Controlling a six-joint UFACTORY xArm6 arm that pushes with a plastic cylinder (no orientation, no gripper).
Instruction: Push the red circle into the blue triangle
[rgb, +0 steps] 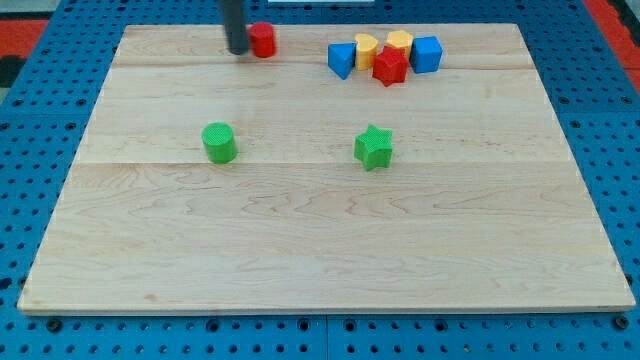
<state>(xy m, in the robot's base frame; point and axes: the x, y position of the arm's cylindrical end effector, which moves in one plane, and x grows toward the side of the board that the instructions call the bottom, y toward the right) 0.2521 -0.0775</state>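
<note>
Eight blocks sit on the bench (320, 260). Two are red: a red circle (263, 40) and a red star (390, 67). Two are blue: a blue triangle (341, 60) and a blue cube (427, 54). Two are yellow (shapes partly hidden by neighbours): one yellow block (366, 48) and another yellow block (399, 41). Two are green: a green circle (219, 143) and a green star (374, 147). One rod, so one tip, my tip (238, 50).

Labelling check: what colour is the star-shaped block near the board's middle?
Green. The star shows clearly in the camera view, right of the green cylinder.
</note>
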